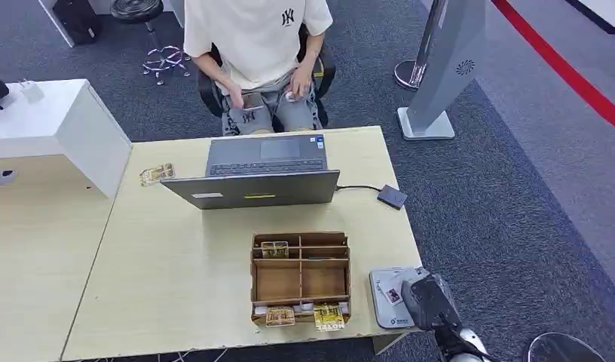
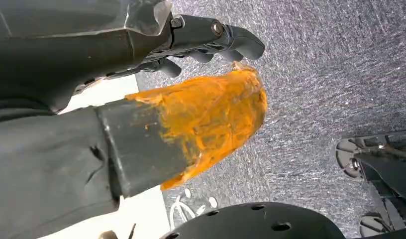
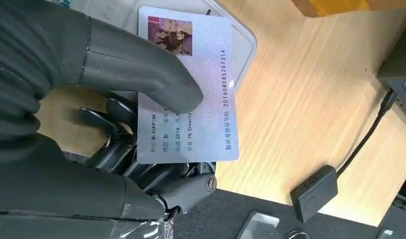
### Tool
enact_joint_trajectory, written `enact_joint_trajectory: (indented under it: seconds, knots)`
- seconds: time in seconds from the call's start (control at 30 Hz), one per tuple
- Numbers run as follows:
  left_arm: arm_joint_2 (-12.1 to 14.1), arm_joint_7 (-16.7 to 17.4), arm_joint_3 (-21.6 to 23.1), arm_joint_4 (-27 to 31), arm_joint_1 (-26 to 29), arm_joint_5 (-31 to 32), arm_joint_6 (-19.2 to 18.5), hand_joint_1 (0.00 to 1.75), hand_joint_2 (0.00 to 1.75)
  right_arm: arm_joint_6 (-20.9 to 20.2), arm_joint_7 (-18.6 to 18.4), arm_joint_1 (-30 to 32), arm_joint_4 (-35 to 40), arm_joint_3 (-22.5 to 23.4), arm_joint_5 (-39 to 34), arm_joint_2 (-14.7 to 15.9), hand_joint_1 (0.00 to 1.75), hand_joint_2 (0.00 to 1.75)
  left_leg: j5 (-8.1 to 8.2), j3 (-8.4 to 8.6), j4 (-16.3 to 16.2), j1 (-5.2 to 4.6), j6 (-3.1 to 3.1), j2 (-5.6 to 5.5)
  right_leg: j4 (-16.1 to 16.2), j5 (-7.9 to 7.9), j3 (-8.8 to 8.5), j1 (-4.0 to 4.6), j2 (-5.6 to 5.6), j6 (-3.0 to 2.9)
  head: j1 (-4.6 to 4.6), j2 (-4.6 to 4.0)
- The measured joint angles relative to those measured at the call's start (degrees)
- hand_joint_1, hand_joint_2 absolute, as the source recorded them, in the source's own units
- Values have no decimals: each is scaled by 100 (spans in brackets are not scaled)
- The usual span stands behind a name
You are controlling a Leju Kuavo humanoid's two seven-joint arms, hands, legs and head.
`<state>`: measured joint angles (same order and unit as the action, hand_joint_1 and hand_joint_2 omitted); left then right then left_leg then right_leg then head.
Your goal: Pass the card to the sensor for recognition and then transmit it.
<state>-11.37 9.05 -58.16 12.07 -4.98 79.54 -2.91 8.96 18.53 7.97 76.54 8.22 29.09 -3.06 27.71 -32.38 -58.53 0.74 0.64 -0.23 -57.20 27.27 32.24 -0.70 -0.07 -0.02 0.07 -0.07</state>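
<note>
The worktop (image 1: pixel 176 264) carries an open laptop (image 1: pixel 263 173), with a person (image 1: pixel 259 53) seated behind it. Nearer the robot stands a divided wooden box (image 1: pixel 300 277) with small packets in some compartments. Off the box's right side, at the worktop's near right corner, lies the grey sensor (image 1: pixel 386 300); a small black hub (image 1: pixel 392 197) on a cable sits further back.

The right hand (image 1: pixel 429 302) is at the sensor and holds the card (image 3: pixel 191 89), thumb pressed on its printed face and dark fingers (image 3: pixel 116 144) curled beneath. The card lies over the sensor's top; whether it touches is unclear.

The left hand (image 2: pixel 141 99) hangs over the carpet, its fingers apart and nothing in them.

This looks like the recognition step. Next would likely be lifting the card clear without slipping the pinch, then carrying it toward the person.
</note>
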Motion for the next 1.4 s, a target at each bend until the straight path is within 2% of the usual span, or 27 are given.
enact_joint_trajectory:
  seconds: [0.9,1.27,1.4]
  knots:
    - [9,2,-46,0,2,-9,2,0,0,2,-361,-302,-280,-13,540,153,175,175,0,19,-1,-1,0,1,1,-2,-20,0,1,3,0,0]
    - [9,20,-46,0,2,-7,2,0,0,30,-376,-365,-337,-15,551,155,175,175,0,27,-1,-1,0,1,1,-3,-28,0,1,4,0,0]
    - [7,41,-46,0,3,0,2,0,0,192,-158,-350,-313,-13,303,142,175,175,0,26,-1,-2,0,1,1,-3,-29,0,0,4,0,0]
